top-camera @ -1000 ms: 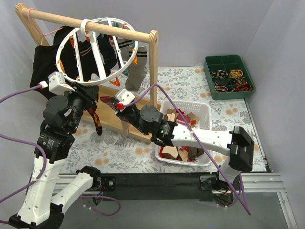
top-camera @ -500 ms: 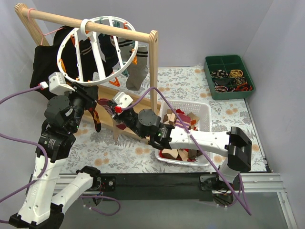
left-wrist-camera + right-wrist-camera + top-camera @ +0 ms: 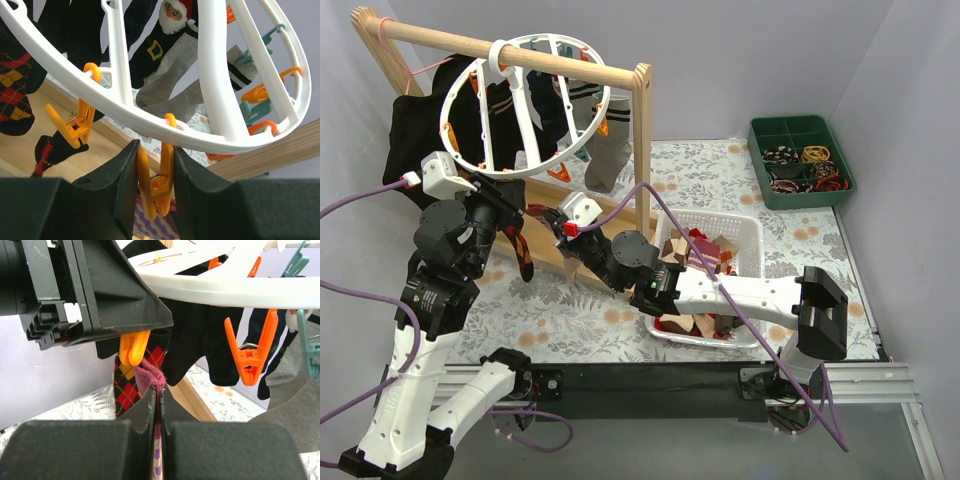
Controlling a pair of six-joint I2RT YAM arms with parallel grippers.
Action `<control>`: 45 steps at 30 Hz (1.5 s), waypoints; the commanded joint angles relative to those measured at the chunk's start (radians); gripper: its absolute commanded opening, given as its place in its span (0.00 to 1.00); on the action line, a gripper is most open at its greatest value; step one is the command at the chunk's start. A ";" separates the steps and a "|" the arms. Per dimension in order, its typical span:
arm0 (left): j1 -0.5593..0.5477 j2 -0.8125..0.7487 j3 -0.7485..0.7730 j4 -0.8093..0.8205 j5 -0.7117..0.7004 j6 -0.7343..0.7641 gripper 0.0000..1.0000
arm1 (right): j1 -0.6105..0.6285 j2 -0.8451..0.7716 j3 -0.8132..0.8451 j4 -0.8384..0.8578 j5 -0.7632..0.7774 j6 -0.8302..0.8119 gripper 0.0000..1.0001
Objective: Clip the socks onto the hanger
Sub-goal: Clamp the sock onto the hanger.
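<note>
Left gripper (image 3: 154, 150) clamped on yellow-orange clothespin (image 3: 152, 192) hanging under the hanger (image 3: 212, 75) ring. My right gripper (image 3: 159, 397) is pinched tight on the maroon sock (image 3: 150, 377). Sock's top edge meets the clothespin tips at 12 o'clock.

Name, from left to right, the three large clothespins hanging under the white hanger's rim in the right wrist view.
yellow clothespin → orange clothespin → teal clothespin, at the picture's right edge. The maroon sock is left out because it is not a clothespin.
</note>
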 commanded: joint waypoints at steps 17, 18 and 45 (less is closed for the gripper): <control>-0.002 0.017 -0.010 -0.043 -0.042 0.003 0.01 | 0.031 -0.017 0.038 0.113 0.017 0.009 0.01; -0.002 0.019 -0.007 -0.041 -0.044 0.004 0.01 | 0.033 -0.019 0.035 0.113 0.018 0.009 0.01; -0.001 -0.015 -0.012 -0.037 -0.032 -0.002 0.45 | 0.038 0.014 0.084 0.132 -0.017 0.036 0.01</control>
